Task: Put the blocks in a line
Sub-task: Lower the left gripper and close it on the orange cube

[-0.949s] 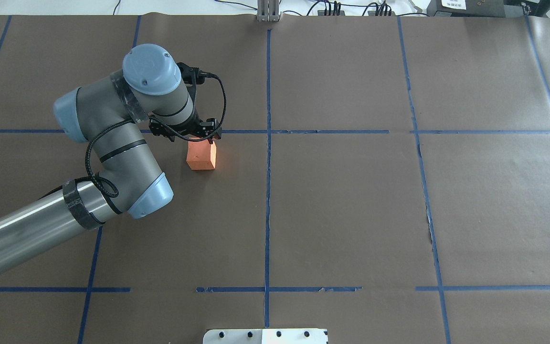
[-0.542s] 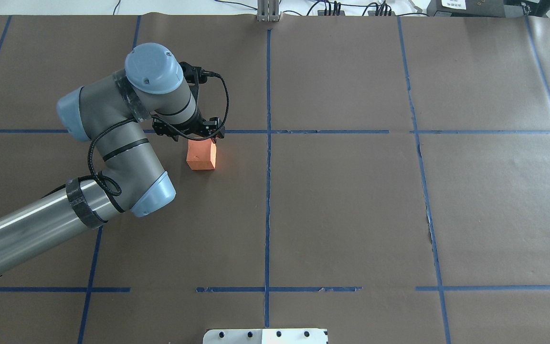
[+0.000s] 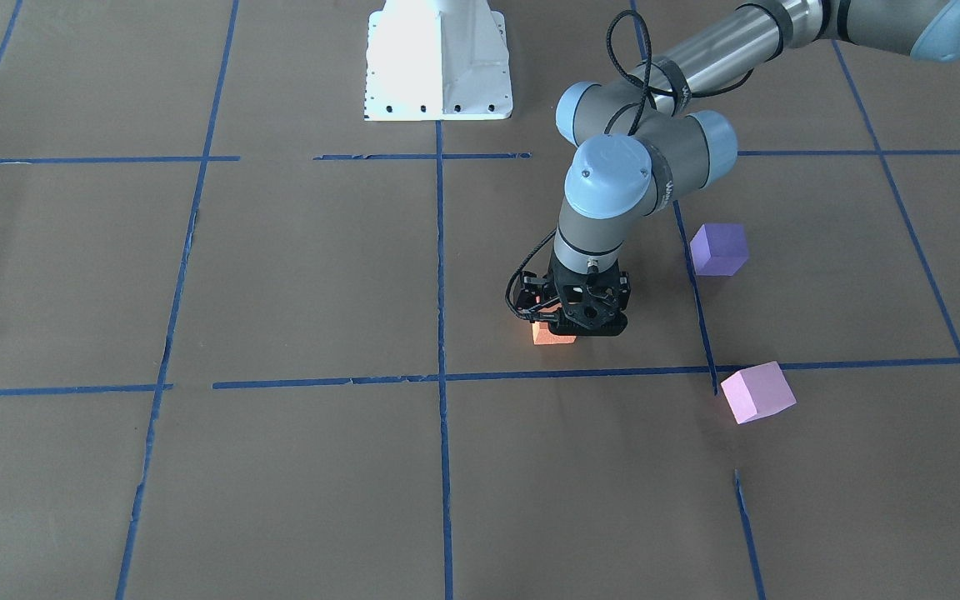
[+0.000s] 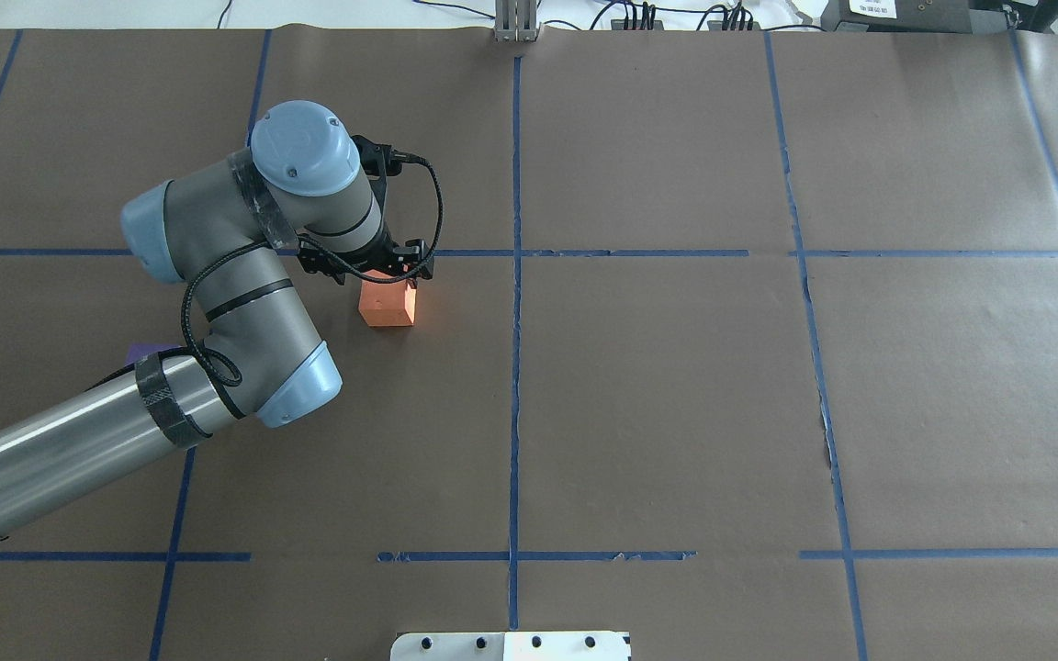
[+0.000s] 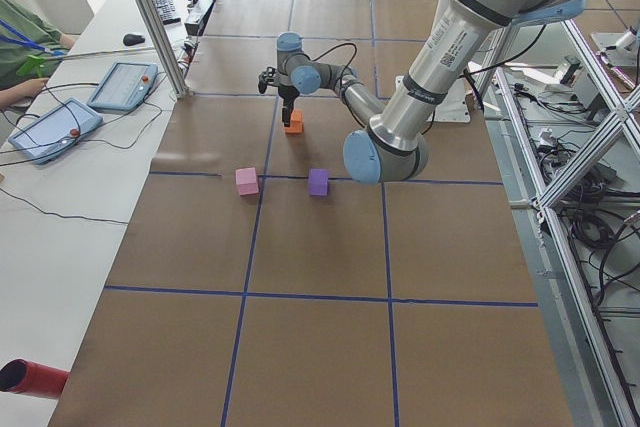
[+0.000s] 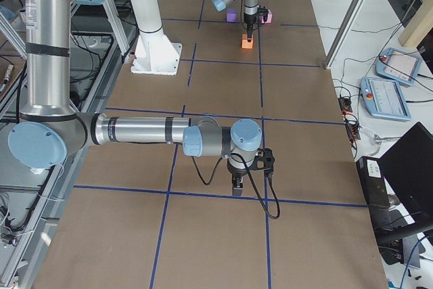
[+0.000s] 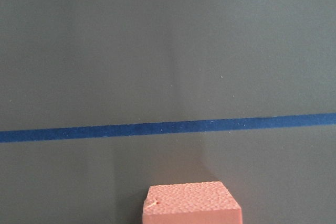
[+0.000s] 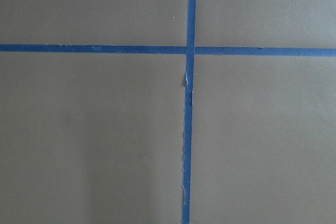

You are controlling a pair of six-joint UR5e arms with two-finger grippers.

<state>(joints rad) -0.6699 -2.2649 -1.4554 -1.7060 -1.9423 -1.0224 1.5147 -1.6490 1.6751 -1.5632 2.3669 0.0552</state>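
Left fingers: the left fingers (image 3: 577, 323) pointed straight down, low over the orange block, and looked spread wider than it; they held nothing
Orange block: the orange block (image 4: 388, 306) sat flat on the surface (image 4: 676, 413) directly beneath those fingers, and the front-facing view showed only a corner of it past them
Key relation: the block lay below and between the fingers, not off to either side, so the coming move looked like a plain drop and close; whether it was truly centred could not be told, since the left wrist view showed only its top at the bottom edge and no fingers
Axis: a cube, so it had no long axis; its near edge ran parallel to the blue tape line (image 7: 168, 128), and the fingers appeared to open along that same line, which would set them against two flat opposite sides
Purple block: the purple block (image 3: 718, 248) stood well apart on the fingers' robot-left side, a little back toward the base
Pink block: the pink block (image 3: 757, 392) lay on that same side, farther from the base, just across a tape line
Right fingers: the right fingers (image 6: 237, 182) hung high above the surface near a crossing of tape lines, well apart from all three blocks; how far open they were could not be told
Nearer arm: the left, by a wide margin
Progress: judged early, since the three blocks formed no line yet
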